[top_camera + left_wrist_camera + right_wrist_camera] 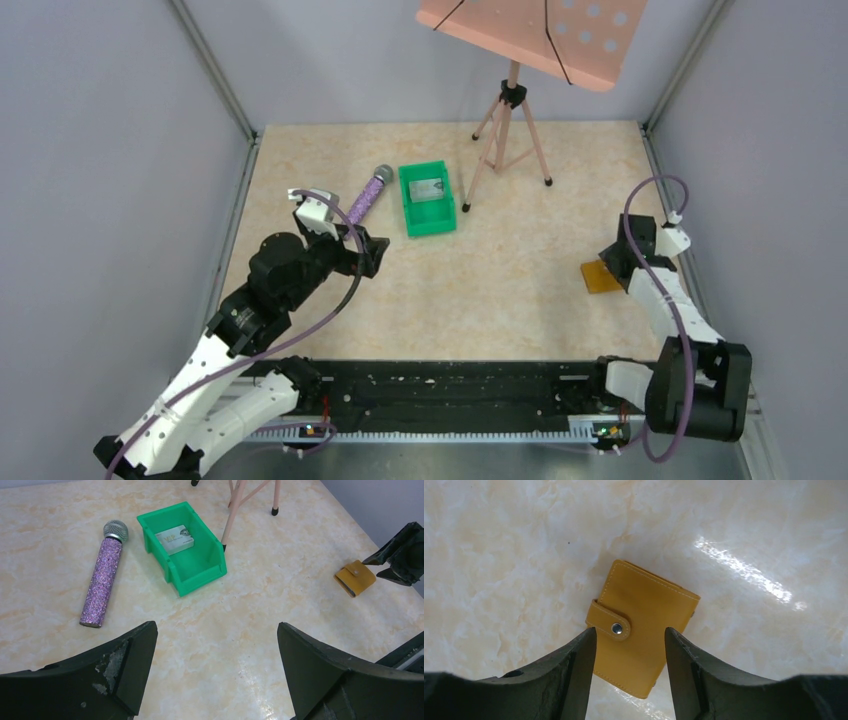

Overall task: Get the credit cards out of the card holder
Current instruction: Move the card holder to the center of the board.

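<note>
Our right gripper has its jaws partly apart, poised over the holder; we cannot tell whether they touch it. The holder is closed: mustard-tan leather, pale stitching along its edges, a strap tab fastened by a round metal snap. It lies flat near the table's right edge. Our left gripper hangs wide open and empty on the left. Farther off, a silvery card lies in a green bin, right of a purple mic.
</note>
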